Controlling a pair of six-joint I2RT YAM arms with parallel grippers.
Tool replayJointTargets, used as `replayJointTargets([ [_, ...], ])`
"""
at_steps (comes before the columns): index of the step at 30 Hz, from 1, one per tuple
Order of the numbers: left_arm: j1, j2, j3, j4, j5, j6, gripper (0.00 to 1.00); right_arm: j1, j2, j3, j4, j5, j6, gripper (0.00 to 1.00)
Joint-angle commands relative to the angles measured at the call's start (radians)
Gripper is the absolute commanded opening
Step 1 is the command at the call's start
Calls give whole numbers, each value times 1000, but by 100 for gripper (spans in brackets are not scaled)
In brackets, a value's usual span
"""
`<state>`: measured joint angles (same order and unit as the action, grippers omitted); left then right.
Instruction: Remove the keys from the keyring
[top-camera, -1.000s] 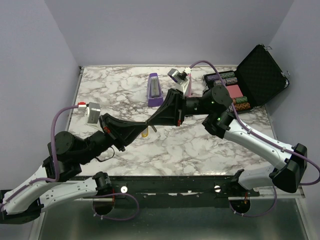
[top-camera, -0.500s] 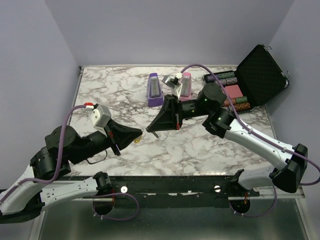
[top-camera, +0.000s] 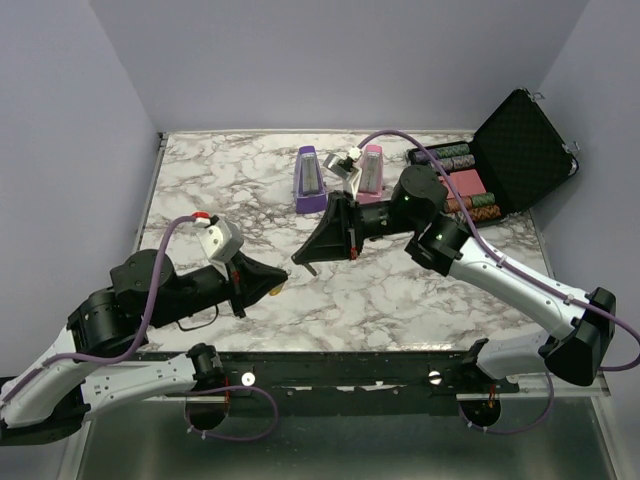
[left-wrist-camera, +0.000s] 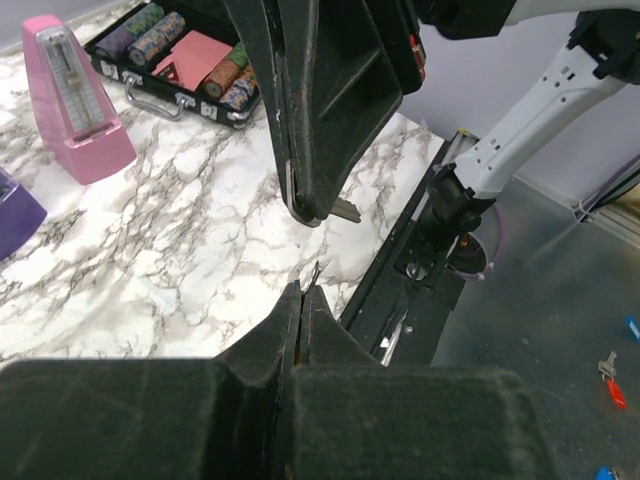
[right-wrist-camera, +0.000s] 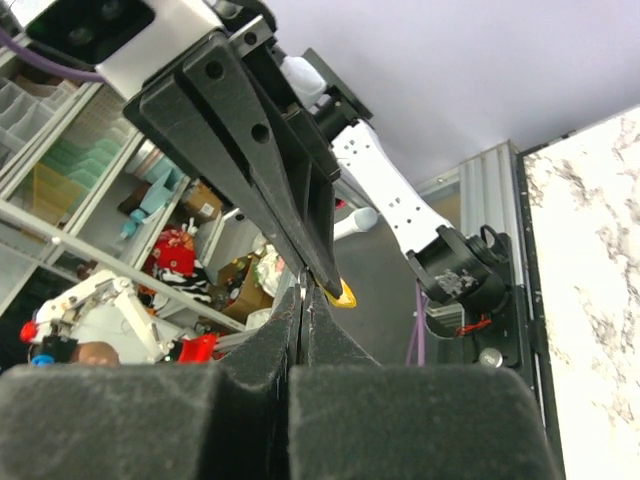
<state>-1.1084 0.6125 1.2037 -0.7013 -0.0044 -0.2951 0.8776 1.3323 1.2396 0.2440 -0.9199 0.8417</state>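
We are noting both claws clamped: left gripper (top-camera: 283, 274) pinching the yellow-headed key (right-wrist-camera: 343, 293), right gripper (top-camera: 298, 262) pinching the silver key (left-wrist-camera: 345, 210), tips facing, just apart.

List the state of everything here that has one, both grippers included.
left gripper: fingers shut on yellow-tipped key
right gripper: fingers shut on silver key, tip apart from the left one
case: lid open, poker chips inside
purple metronome: upright
pink metronome: upright
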Motion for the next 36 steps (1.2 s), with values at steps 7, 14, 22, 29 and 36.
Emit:
replayJointTargets([
  [7,8,93,-73,-3,-127,-119,0,0,-30,17,-319,349,-110,1],
  [14,177,164,-105,-21,-56,-193,0,0,-13,15,-535,708,-101,1],
  [22,358,223,-194,-12,40,-233,0,0,71,50,-695,1033,14,1],
  [29,481,305,-274,55,104,-260,0,0,237,179,-807,1155,103,1],
  [36,553,368,-320,102,132,-254,0,0,413,196,-678,1086,113,1],
])
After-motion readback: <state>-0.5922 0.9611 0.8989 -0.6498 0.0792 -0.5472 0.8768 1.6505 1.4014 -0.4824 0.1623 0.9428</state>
